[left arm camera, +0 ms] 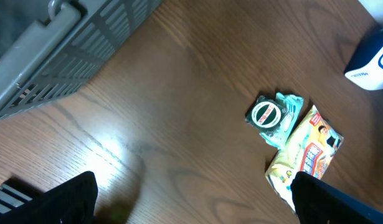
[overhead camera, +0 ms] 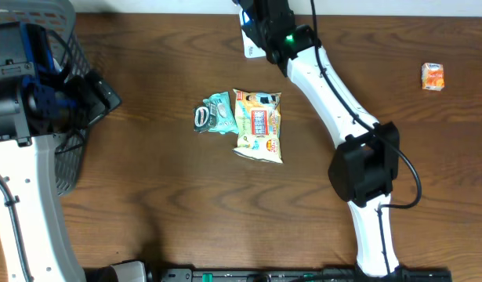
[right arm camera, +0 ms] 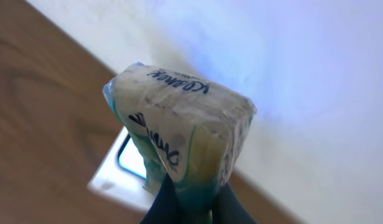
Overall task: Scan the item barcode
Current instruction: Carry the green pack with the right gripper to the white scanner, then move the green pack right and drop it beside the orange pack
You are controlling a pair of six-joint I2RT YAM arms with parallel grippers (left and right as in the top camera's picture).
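Pack orientation: the soft pack [right arm camera: 179,124] is pinched at its lower end by the right gripper [right arm camera: 194,196], whose jaws are pressed together on the wrapper. The long axis of the pack runs in line with the fingers. Its free end points away from the wrist, and its face with script lettering is turned to the wrist camera. The pack is held in the air above the white scanner [right arm camera: 116,171] at the far edge of the table [overhead camera: 170,204].

The left gripper [left arm camera: 197,205] is spread wide and holds nothing, beside the basket [left arm camera: 66,50]. A teal packet [overhead camera: 213,113] and a yellow snack bag [overhead camera: 259,125] lie touching at mid-table. An orange carton [overhead camera: 433,76] sits well apart.
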